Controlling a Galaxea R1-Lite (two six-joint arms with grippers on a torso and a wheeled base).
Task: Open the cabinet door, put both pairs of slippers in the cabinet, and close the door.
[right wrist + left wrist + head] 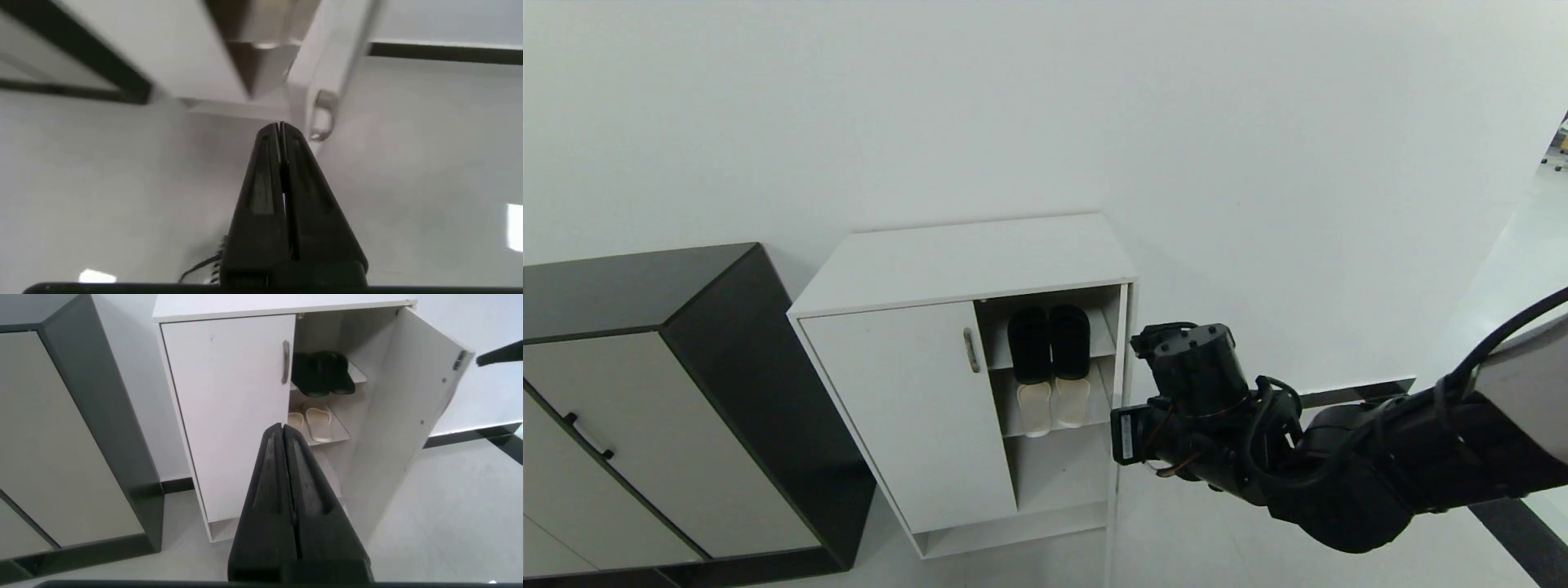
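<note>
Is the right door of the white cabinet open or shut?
Open: the right door stands swung outward, and black slippers and white slippers show inside.

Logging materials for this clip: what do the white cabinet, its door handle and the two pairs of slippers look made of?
White cabinet: likely laminated board with a matte finish, given the flat panels and thin square edges.
Door handle: probably brushed metal, a grey bow with a dull sheen.
Black slippers: seemingly moulded foam or rubber, matte and thick.
Cream slippers: same look, smooth and matte.
</note>
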